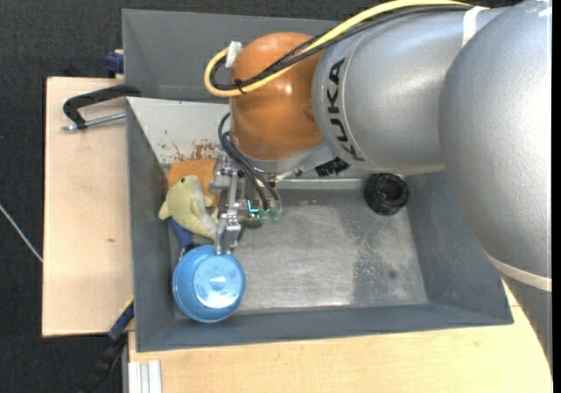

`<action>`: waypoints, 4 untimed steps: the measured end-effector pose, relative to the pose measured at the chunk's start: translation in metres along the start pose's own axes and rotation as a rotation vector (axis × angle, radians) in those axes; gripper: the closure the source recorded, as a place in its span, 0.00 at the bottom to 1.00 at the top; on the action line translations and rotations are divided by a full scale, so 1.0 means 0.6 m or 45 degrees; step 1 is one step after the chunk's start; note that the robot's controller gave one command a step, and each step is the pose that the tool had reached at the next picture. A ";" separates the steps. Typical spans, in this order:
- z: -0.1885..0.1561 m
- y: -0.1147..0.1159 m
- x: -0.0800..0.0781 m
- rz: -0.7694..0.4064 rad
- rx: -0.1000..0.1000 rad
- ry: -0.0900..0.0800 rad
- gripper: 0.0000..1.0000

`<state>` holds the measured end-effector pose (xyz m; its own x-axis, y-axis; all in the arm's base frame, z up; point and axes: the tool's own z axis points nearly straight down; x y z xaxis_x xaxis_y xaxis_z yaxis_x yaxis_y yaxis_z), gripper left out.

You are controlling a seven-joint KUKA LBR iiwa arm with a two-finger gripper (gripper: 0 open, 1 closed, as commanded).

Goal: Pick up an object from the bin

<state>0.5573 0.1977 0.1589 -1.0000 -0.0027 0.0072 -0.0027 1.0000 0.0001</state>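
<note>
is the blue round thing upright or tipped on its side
Upright: the blue round thing shows a full circle facing up. Open mouth or closed base, cannot tell.

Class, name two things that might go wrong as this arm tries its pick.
The gripper hangs between the yellow soft toy and the blue round cup, which lie crowded by the bin's left wall; it may nudge one aside or snag both. The cup's smooth, round rim might also slip from a grasp.
</note>
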 end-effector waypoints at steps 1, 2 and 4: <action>0.129 -0.106 -0.011 0.012 0.005 -0.001 0.00; 0.143 -0.122 -0.049 0.064 -0.008 -0.007 0.00; -0.124 -0.095 -0.054 -0.062 -0.005 -0.028 1.00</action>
